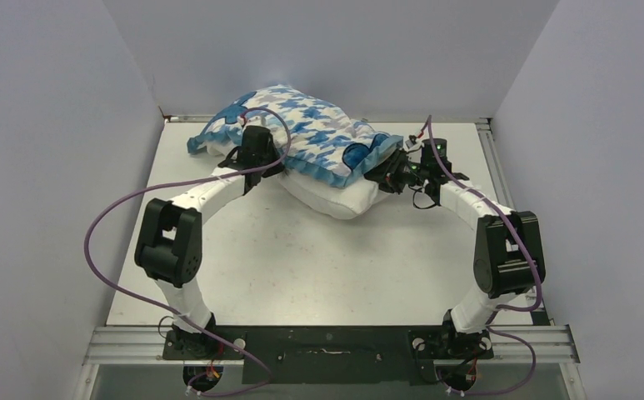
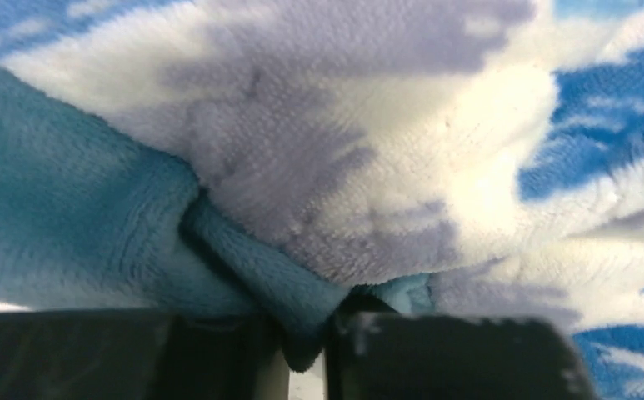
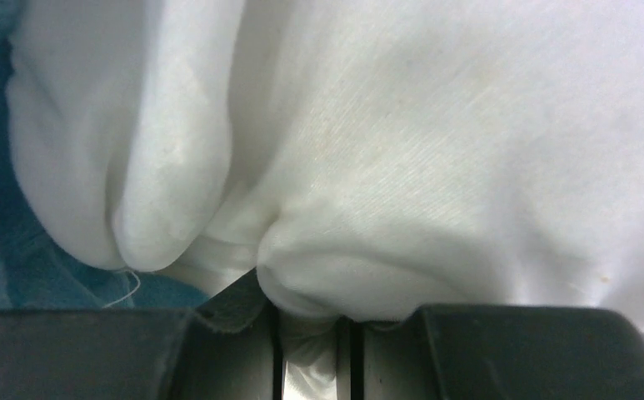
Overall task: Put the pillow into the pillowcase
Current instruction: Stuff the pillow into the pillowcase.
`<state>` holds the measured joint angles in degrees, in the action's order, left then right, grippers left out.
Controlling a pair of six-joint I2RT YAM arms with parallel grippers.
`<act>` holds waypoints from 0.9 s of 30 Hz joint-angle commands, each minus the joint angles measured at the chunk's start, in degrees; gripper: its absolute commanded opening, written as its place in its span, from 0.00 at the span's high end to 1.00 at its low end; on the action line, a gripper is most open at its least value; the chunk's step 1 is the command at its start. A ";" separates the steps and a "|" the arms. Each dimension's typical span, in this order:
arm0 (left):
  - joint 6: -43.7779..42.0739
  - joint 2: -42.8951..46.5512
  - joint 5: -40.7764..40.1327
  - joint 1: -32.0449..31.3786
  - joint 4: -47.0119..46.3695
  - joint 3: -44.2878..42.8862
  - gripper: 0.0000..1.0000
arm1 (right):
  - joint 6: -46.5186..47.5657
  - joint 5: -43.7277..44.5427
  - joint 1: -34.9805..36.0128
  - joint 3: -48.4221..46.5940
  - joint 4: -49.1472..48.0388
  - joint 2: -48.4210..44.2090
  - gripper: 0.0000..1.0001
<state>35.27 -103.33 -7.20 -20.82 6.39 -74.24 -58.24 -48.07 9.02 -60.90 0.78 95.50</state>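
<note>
Pale walls ring the tabletop (image 1: 302,275) where, mid-stuffing, the left end effector (image 2: 306,358) pinches the pillowcase (image 1: 310,133) by the blue hem just ahead of it, and the right end effector (image 3: 314,350) clamps the half-covered pillow (image 1: 335,198) directly before it; next, seemingly, the hem needs drawing over the pillow.

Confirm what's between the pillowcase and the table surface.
The pillow, its white end poking out beneath the pillowcase and resting on the table; clearest in the top external view.

We see bare table (image 1: 302,267) in front — free passage there; farther back, the pillowcase (image 1: 310,133) heaped over the pillow (image 1: 335,200) blocks us, grey walls (image 1: 52,125) hemming both sides.
</note>
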 commanded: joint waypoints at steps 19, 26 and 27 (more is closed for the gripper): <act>-5.76 26.22 19.20 -1.24 6.98 5.78 1.00 | -2.54 2.50 1.00 -7.00 -5.21 2.22 0.95; -11.83 21.49 31.57 -2.46 14.01 -4.06 1.00 | 0.89 3.60 2.15 -9.77 -0.98 1.78 0.95; -11.70 20.25 33.83 -2.78 14.83 -6.63 1.00 | 0.93 3.67 2.34 -10.04 -0.95 1.60 0.95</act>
<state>25.89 -80.97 11.31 -20.88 24.27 -69.32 -59.05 -43.38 8.97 -66.98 1.17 98.26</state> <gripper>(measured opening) 0.029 0.165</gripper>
